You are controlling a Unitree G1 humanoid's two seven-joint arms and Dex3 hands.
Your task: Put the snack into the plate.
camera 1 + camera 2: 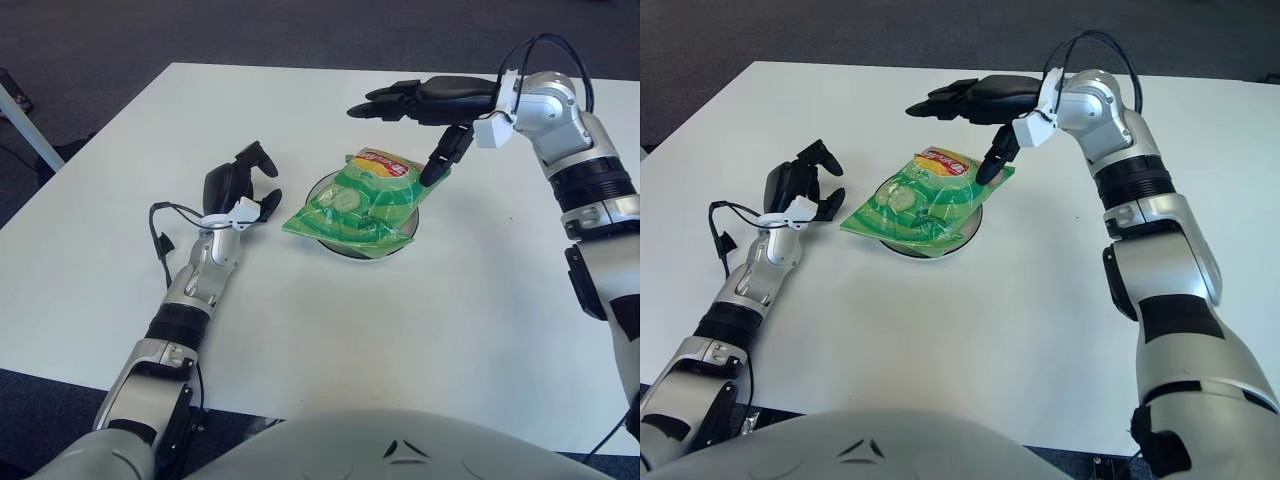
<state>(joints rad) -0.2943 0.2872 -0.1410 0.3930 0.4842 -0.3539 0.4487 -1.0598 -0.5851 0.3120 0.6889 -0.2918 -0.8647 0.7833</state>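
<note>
A green crinkled plastic snack bag (358,205) printed with cucumber slices lies across a small round white plate (405,236) near the middle of the white table (420,330), covering most of the dish and overhanging its left rim. At the far end of the bag sits a red and yellow brand badge, but its lettering cannot be read. The right hand (430,105) hangs above and just beyond the far right corner of the bag, its black fingers (385,98) stretched out flat toward the left and one finger pointing down close to the bag's corner; whether that tip touches the bag cannot be told, and the hand grips nothing. The left hand (238,185) shows to the left of the plate, apart from the bag, with its dark fingers loosely curled and holding nothing. A thin black cable (158,238) loops beside the left wrist.
</note>
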